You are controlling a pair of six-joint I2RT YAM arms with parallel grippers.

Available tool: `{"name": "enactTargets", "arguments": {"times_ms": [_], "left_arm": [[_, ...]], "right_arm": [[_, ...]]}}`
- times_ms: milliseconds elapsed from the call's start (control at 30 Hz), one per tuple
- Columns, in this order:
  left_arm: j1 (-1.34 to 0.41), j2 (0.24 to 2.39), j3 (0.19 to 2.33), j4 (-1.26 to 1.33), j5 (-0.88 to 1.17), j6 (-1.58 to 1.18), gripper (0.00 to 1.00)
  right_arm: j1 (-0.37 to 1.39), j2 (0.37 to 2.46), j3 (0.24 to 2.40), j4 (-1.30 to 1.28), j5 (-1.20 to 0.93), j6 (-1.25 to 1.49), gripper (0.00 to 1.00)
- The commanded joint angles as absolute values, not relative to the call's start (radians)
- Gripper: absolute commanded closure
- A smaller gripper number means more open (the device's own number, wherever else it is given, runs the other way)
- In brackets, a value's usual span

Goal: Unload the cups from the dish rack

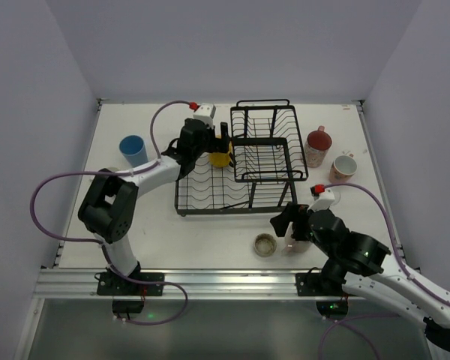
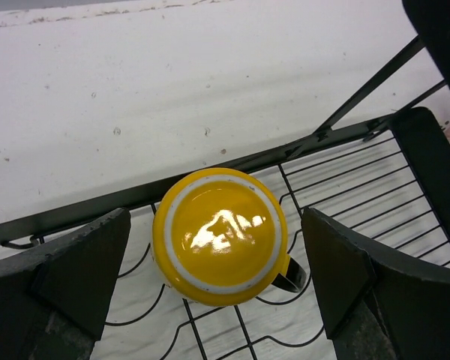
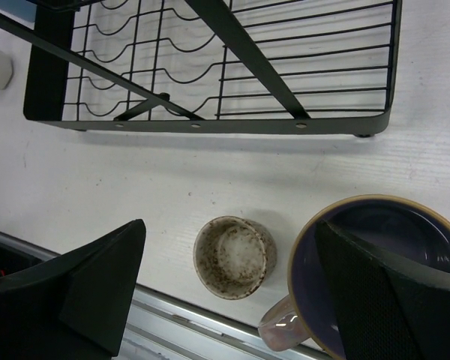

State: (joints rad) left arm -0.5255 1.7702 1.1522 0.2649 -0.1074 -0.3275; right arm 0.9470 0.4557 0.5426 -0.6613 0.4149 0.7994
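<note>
A yellow mug sits upside down on the flat ribbed tray of the black dish rack, near the middle of its far edge. My left gripper is open, one finger on each side of the mug with a gap on both sides; in the top view the left gripper is right over it. My right gripper is open above the table in front of the rack. Below it stand a speckled cup and a purple-inside mug; its right finger overlaps that mug's opening.
A blue tumbler stands left of the rack. A reddish mug and a pink mug stand to its right. The raised wire basket is at the rack's far right. The table's metal front rail is just in front of the speckled cup.
</note>
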Motion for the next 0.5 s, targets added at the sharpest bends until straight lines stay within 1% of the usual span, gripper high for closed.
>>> {"name": "enactTargets", "arguments": {"times_ms": [0, 133, 467], "left_arm": [[-0.535, 1.802, 1.218, 0.265, -0.137, -0.27, 0.0], [-0.551, 1.842, 1.255, 0.239, -0.146, -0.249, 0.0], [-0.557, 1.927, 1.305, 0.181, -0.173, -0.23, 0.0]], "right_arm": [[0.948, 0.442, 0.54, -0.601, 0.393, 0.762, 0.03], [0.948, 0.442, 0.534, -0.592, 0.382, 0.762, 0.01], [0.95, 0.42, 0.529, -0.557, 0.35, 0.755, 0.01]]}}
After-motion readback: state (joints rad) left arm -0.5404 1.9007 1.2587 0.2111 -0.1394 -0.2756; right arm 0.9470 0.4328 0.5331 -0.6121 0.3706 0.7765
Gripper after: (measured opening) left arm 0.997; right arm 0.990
